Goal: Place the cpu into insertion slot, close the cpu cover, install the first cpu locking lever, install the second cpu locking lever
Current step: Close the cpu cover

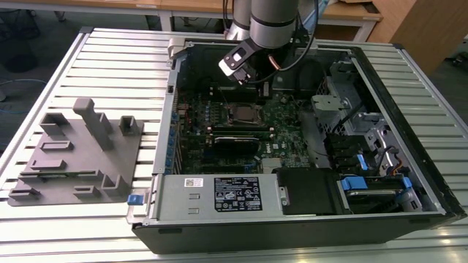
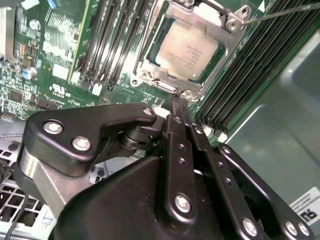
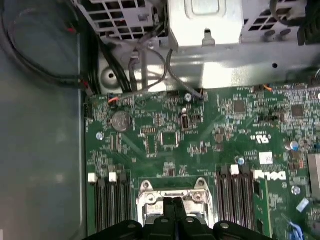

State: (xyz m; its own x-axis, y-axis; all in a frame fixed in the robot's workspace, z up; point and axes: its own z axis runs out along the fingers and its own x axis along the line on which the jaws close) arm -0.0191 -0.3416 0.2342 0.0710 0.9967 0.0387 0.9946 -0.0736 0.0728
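The cpu point(image 2: 187, 50) lies flat in the insertion slot point(image 1: 244, 113), its dull silver top showing. The cpu cover point(image 2: 222, 22) is a silvery frame lying down around it. A thin metal lever rod point(image 2: 285, 12) sticks out past the cover's corner. My gripper point(image 2: 176, 102) hangs just above the slot's back right corner with its black fingers pressed together and nothing between them. In the first wrist view the gripper point(image 3: 175, 207) overlaps the silvery socket frame point(image 3: 145, 200). In the exterior view the gripper point(image 1: 247, 76) is above the board, a little behind the slot.
Long black memory slots point(image 2: 110, 45) flank the socket on both sides. The open computer case point(image 1: 409, 109) holds a drive cage with blue tabs point(image 1: 351, 183) and a power supply point(image 1: 219, 194). A grey fixture plate point(image 1: 76, 148) lies on the slatted table at the exterior view's left. Cables point(image 3: 40, 50) run along the case wall.
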